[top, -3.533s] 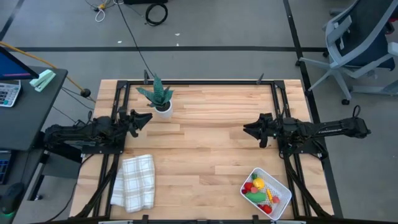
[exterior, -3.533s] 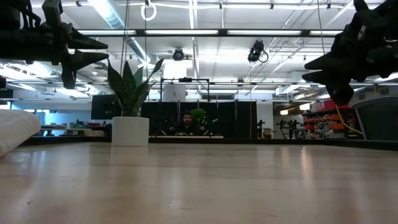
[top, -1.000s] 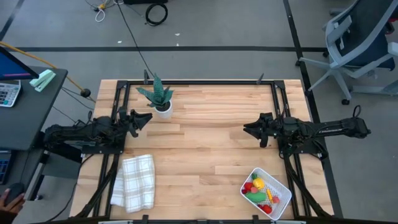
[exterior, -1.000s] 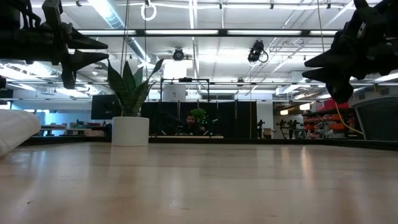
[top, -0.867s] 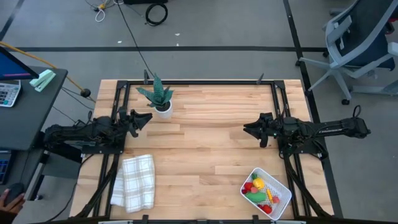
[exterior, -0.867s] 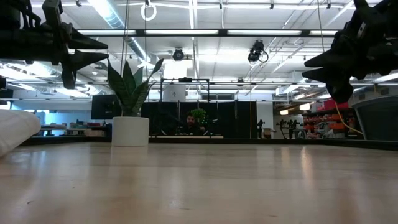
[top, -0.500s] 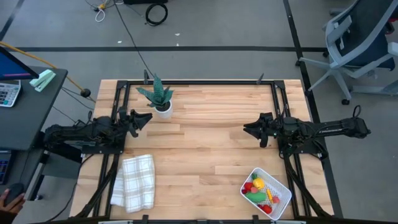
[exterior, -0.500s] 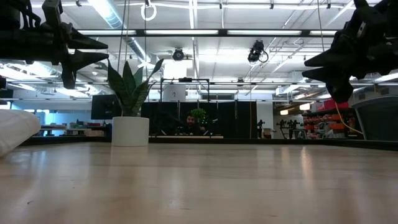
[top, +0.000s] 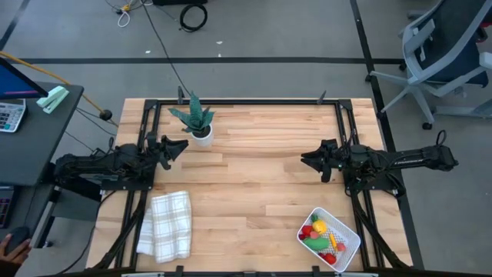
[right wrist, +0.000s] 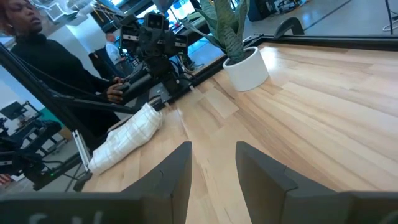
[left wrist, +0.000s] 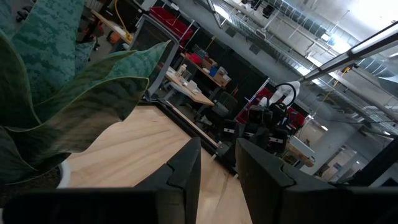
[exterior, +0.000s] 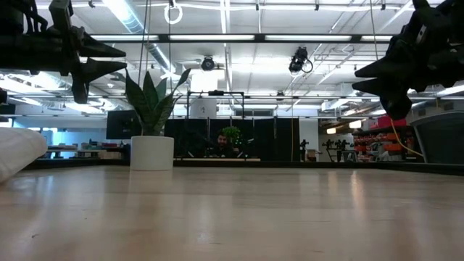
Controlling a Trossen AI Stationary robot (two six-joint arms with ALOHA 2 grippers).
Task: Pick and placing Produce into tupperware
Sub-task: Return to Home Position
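The tupperware [top: 343, 224] holds the produce [top: 319, 235], well apart from my right gripper [top: 305, 160] and off to its side by the table's [top: 261, 185] corner. That gripper hangs empty, fingers narrowly parted; my left gripper [top: 184, 146] is the same, just beside the plant [top: 196, 119]. Homing well, I judge, means settling both arms level and bumping nothing.

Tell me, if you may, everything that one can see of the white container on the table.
The white container is a shallow rectangular tub with rounded corners, plastic by its look. It lies flat, open and askew on the wooden table, by the corner at the high view's lower right. Inside lie small toy produce pieces: a green oblong one, a yellow one, red ones. Nothing else touches it.
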